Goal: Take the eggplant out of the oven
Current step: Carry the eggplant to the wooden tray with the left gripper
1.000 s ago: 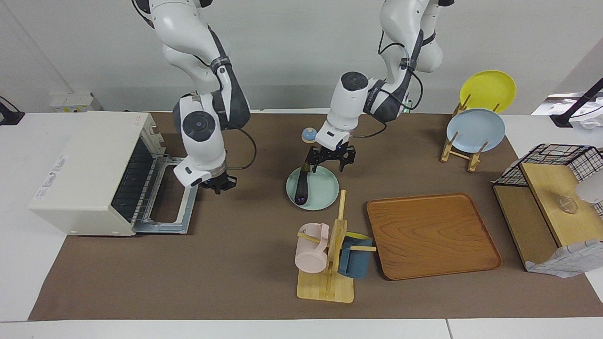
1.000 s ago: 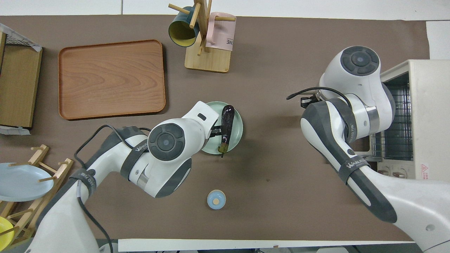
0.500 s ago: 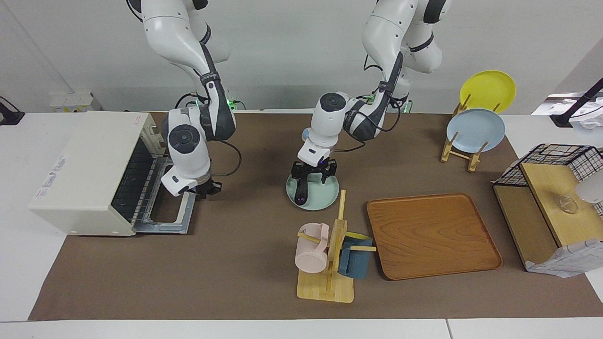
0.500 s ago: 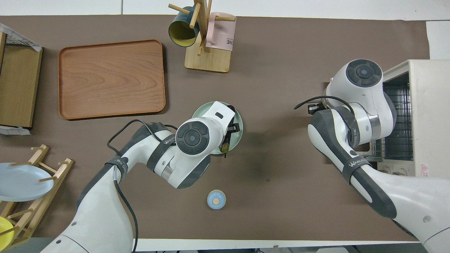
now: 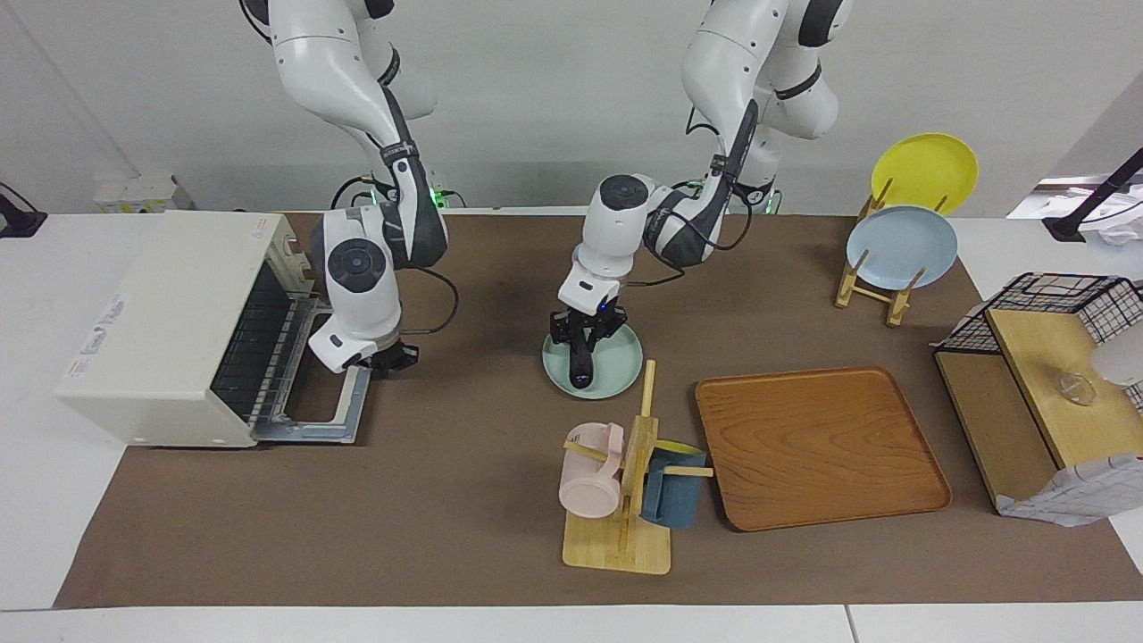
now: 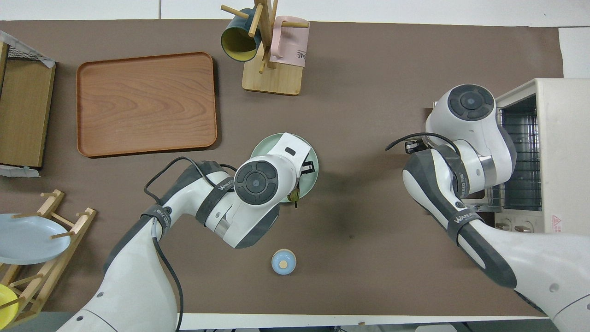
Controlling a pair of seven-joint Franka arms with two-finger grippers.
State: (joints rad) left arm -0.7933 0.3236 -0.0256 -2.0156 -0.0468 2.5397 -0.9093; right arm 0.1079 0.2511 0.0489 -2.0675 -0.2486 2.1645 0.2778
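Note:
The dark purple eggplant (image 5: 581, 368) lies on a pale green plate (image 5: 622, 364) at mid-table, outside the oven. My left gripper (image 5: 585, 342) is down on the eggplant and closing on it around its middle. In the overhead view the left wrist covers most of the plate (image 6: 261, 148); only the eggplant's stem tip (image 6: 295, 197) shows. The cream-white oven (image 5: 170, 313) stands at the right arm's end with its door (image 5: 326, 420) folded down and the wire rack bare. My right gripper (image 5: 390, 359) hangs over the edge of the open door and holds nothing that I can see.
A mug tree (image 5: 625, 487) with a pink and a blue mug stands just farther from the robots than the plate. A wooden tray (image 5: 817, 446) lies beside it toward the left arm's end. A small blue knob (image 6: 283, 261) sits nearer the robots. A plate rack (image 5: 897, 250) and a wire-and-wood shelf (image 5: 1045, 375) stand at the left arm's end.
The left gripper moved from beside the eggplant to over it, came down and began closing; the eggplant's tip shifted slightly. The right gripper drew back toward the oven's door.

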